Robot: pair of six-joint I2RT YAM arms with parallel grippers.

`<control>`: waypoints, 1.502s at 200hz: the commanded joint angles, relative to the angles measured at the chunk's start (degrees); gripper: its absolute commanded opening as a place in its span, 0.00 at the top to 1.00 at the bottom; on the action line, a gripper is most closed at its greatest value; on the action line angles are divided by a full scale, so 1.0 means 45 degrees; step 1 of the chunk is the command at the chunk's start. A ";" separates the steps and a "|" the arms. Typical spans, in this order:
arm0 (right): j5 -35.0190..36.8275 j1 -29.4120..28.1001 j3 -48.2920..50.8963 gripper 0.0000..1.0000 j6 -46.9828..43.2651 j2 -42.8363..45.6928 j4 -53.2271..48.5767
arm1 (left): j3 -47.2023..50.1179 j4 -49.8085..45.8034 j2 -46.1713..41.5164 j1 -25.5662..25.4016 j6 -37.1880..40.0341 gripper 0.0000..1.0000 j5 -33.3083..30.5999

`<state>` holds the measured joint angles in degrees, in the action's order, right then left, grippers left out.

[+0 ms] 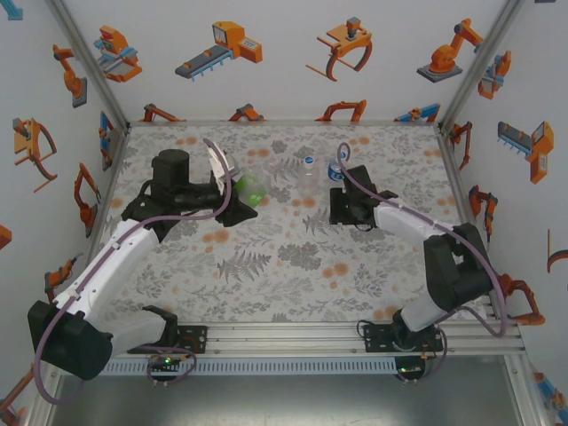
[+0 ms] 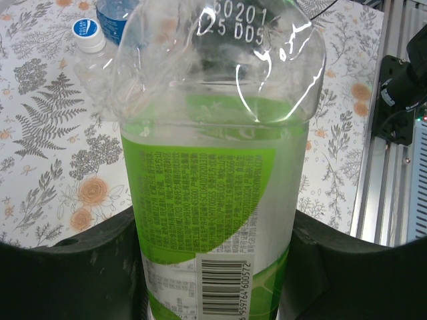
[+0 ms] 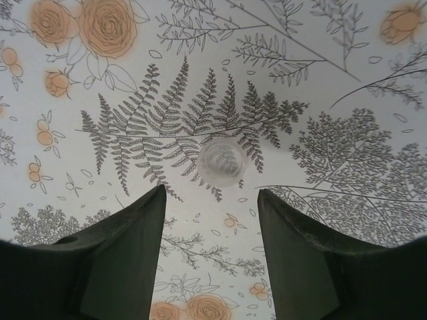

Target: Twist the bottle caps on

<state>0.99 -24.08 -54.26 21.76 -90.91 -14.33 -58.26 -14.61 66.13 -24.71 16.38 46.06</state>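
green bottle [image 2: 213, 167] is clamped tight in the left gripper [image 2: 213, 230], a bit left of the middle of the table [image 1: 266, 293]; the right gripper [image 3: 212, 192] hangs with its jaws spread over a small pale cap [image 3: 221, 163] lying flat on the table just past the tips, holding nothing. my worry is that the cap's tiny and light, so an off-centre squeeze could flick it away or grab it crooked, and then it'd cross-thread on the neck.

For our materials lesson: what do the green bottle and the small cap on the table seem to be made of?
The green bottle is probably thin clear plastic with a glossy finish, judging by the glare and creases on it. The cap is likely whitish translucent plastic, smooth with a soft sheen.
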 commanded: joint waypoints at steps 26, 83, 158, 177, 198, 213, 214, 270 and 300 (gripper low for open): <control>0.0247 0.0007 -0.0978 0.47 0.0383 -0.1345 -0.0288 | 0.0017 -0.0051 -0.0047 0.0043 0.0210 0.97 0.0185; 0.0495 0.0018 -0.1221 0.54 0.0352 -0.2059 -0.0446 | 0.0001 -0.0010 -0.0002 0.0043 0.0190 0.97 0.0232; 0.0568 -0.0149 -0.1231 0.62 0.0439 -0.2032 -0.0753 | -0.0098 -0.0027 0.0162 0.0058 0.0068 0.97 0.0389; 0.0705 -0.0531 -0.1355 0.62 0.0542 -0.1706 -0.1134 | -0.0071 0.0036 0.0221 0.0051 0.0046 0.97 0.0389; 0.0764 -0.1187 -0.1416 0.63 0.0812 -0.1421 -0.1347 | -0.0117 0.0045 0.0284 0.0046 0.0012 0.97 0.0391; 0.0755 -0.1787 -0.1530 0.63 0.1041 -0.1406 -0.1462 | -0.0149 0.0043 0.0348 0.0077 -0.0014 0.97 0.0425; 0.0765 -0.1822 -0.1533 0.63 0.1052 -0.1402 -0.1473 | -0.0154 0.0043 0.0356 0.0069 -0.0001 0.97 0.0426; 0.1388 -0.4032 -0.2658 0.63 0.1516 -0.2158 -0.2523 | -0.0130 0.0139 0.0383 0.0095 -0.0068 0.97 0.0580; 0.0866 -0.4233 -0.2874 0.63 0.1813 -0.2422 -0.2480 | -0.0149 0.0151 0.0466 0.0110 -0.0141 0.97 0.0728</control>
<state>4.75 -43.55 -65.63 27.66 -100.27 -22.55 -58.26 -14.61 67.83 -24.64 16.29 46.87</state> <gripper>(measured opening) 0.375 0.546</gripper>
